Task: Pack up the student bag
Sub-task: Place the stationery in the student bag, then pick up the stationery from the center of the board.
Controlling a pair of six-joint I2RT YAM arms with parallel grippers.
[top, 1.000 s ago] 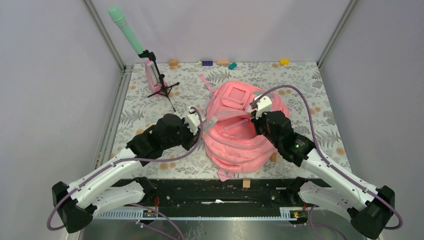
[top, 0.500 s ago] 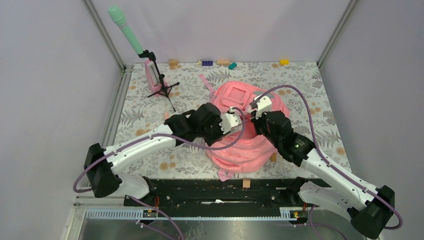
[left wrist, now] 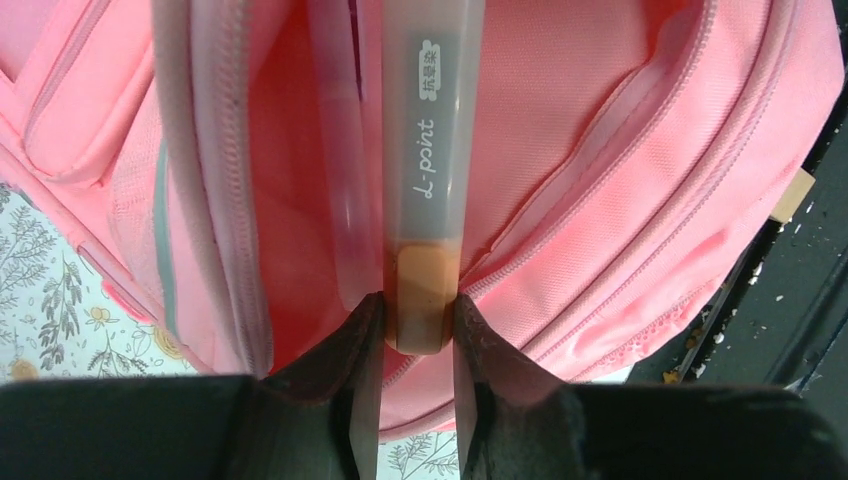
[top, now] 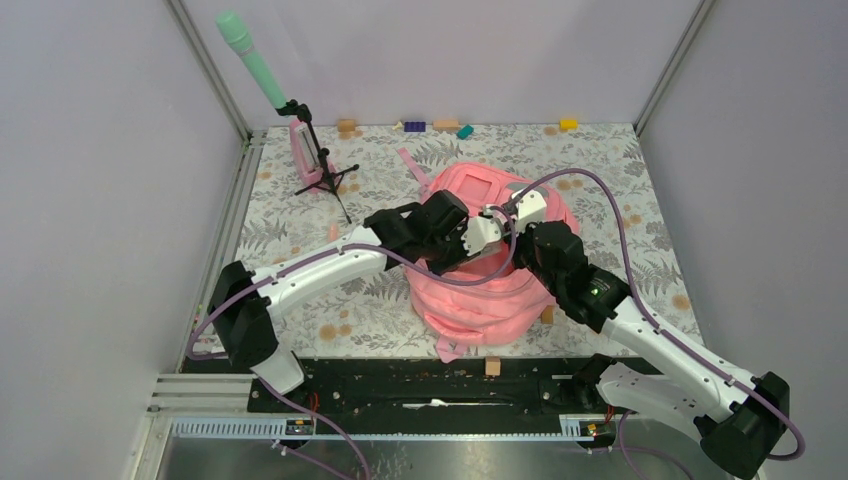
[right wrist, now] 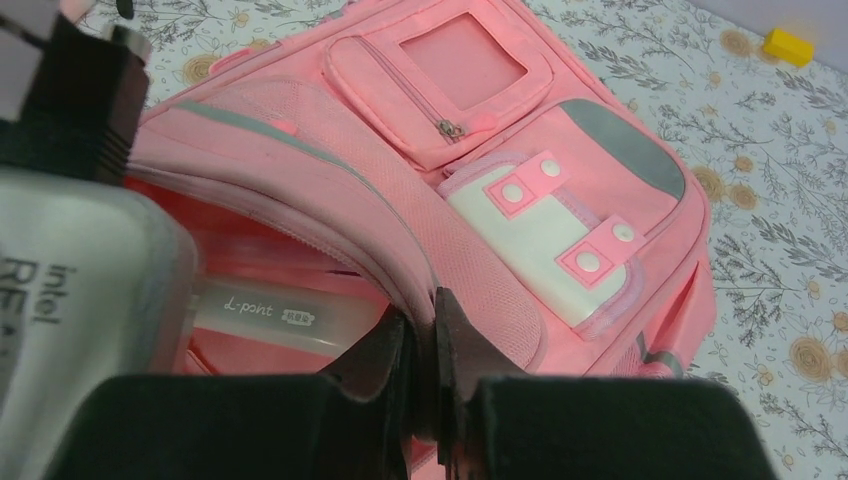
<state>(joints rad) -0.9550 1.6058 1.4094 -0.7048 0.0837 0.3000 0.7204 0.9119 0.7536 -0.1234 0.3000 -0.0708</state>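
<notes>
Pink fabric identifies the student bag (top: 470,295), lying at the centre of the top view with its main compartment open. We see the left gripper (left wrist: 418,318) narrowly parted, clamping the orange end of a translucent tube (left wrist: 432,120) over that opening. The right gripper (right wrist: 428,335) is nearly closed, pinching the bag's opening rim.

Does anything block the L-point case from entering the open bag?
Nothing visible does. The right gripper pinches the rim of the student bag, and the L-point case in the left gripper reaches into the opening.
</notes>
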